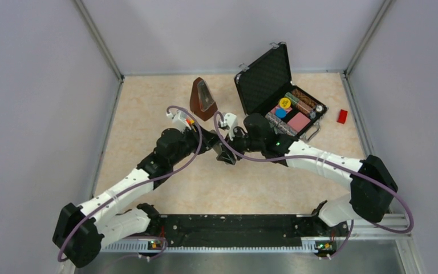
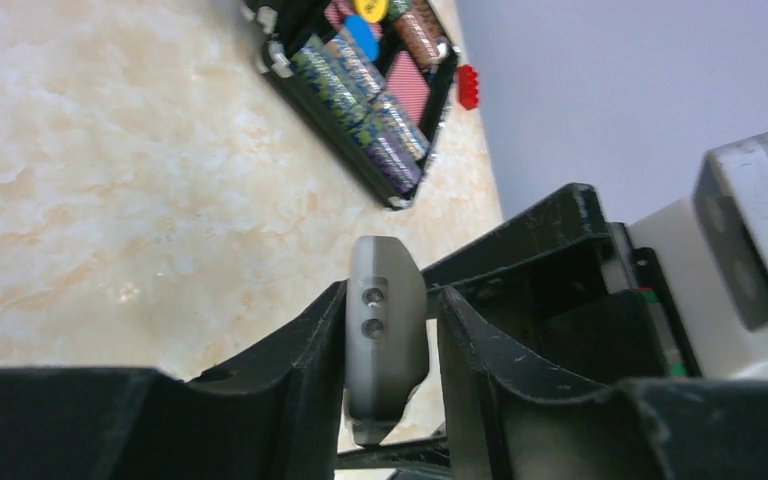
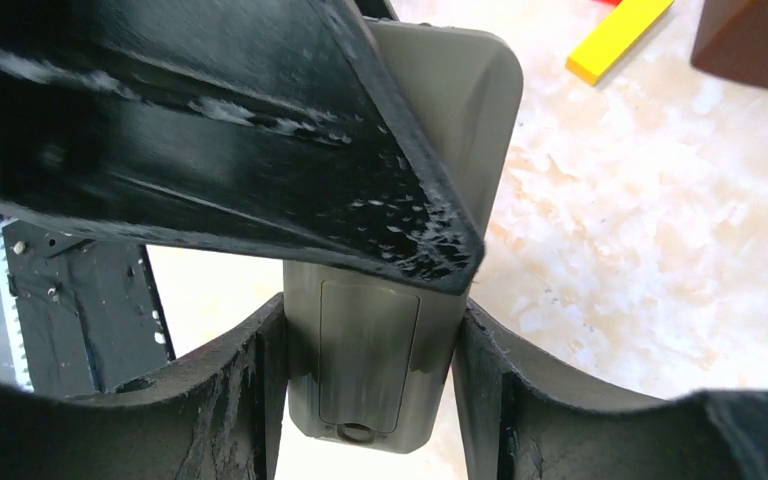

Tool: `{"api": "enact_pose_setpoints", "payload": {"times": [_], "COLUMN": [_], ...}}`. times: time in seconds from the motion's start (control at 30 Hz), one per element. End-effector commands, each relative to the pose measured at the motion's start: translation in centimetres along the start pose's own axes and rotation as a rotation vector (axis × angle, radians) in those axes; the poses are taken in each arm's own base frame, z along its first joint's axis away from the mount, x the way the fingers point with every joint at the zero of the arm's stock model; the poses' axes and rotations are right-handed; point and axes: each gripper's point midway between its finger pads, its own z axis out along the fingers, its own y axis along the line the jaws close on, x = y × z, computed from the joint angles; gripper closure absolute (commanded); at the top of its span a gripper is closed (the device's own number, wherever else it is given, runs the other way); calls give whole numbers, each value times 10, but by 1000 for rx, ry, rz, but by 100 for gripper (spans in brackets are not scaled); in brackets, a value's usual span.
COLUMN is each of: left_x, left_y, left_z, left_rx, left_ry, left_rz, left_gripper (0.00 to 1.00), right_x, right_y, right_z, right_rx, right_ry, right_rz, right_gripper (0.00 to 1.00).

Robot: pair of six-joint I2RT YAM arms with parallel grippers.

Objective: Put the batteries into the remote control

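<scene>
Above the middle of the table [image 1: 251,188], both arms are meeting over the remote [image 3: 380,380], which is hanging in the air with its grey back facing the right wrist camera. The left gripper [image 2: 390,300] is opening around one end of it, fingers loosening on both faces. The right gripper [image 3: 372,320] is gripping the other end, its fingers sitting against both long edges. A left finger [image 3: 260,150] is lying across the back, just above the cover [image 3: 370,350], which is looking shut and seated in its recess. The batteries are not showing in any view, so I cannot tell where they are lying. The main risk, as I am judging it, is coming from the shared hold: if one arm is pulling or turning while the other is clamping hard, the remote could twist, slip out or get strained. If the left gripper is letting go before the right has a firm pinch on those narrow edges, the remote could drop to the table. The right fingers are also flanking the cover, and squeezing there could pin it shut, making it harder to slide off before any battery is going in.
</scene>
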Motion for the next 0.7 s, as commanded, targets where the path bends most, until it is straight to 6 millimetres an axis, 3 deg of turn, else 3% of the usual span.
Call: {"api": "enact_pose_setpoints", "payload": {"times": [0.0,0.13,0.27,0.53,0.67], "left_x": [-16,-10,10,23,28], "left_y": [-53,-69,-82,-78,-64], "left_z": [-25,-40,-48,-47,-43], "left_rx": [166,249,319,316,255], "left_ry": [61,206,391,500,523], "left_rz": [41,49,52,71,91], "left_gripper": [54,49,48,49,48], "right_x": [-28,-34,-33,-33,-32], "right_y": [8,23,31,30,31], "right_z": [-24,-38,-44,-44,-42], "right_rx": [7,-48,-78,-76,-80], "right_ry": [-85,-101,-98,-93,-78], "right_rz": [-122,-174,-212,-239,-243], "right_gripper": [70,71,71,71,72]}}
